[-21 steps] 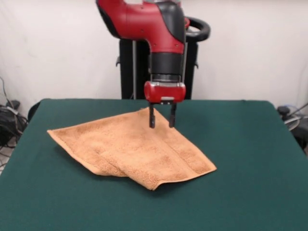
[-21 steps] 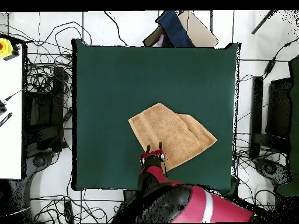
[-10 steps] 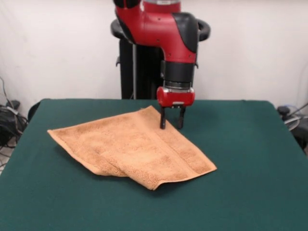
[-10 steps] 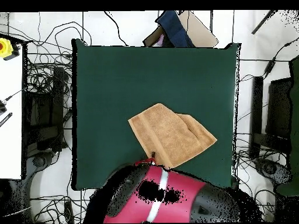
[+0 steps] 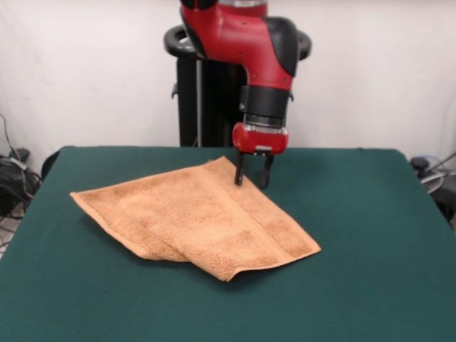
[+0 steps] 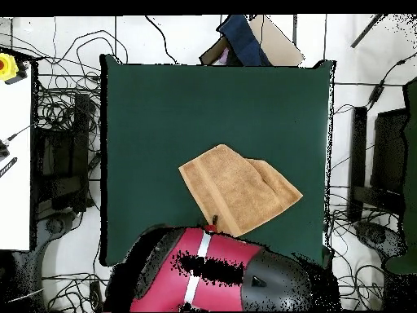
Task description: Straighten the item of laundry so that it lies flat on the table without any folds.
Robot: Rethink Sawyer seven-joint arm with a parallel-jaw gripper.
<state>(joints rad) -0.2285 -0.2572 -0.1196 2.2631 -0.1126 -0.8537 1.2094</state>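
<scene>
Above the far corner of the towel (image 5: 196, 217), the red arm (image 5: 249, 43) moves mostly sideways, wrist pointing down at a tilt. Gripper (image 5: 252, 174) fingers are spread apart with nothing between them; their tips sit at or just over the towel's far edge. Towel position: middle of the green table (image 5: 370, 249), one portion folded over itself, not flat.

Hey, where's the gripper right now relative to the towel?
In the front view the gripper hangs open just above the towel's far corner, toward the table's back edge, centre-right of the picture.
</scene>
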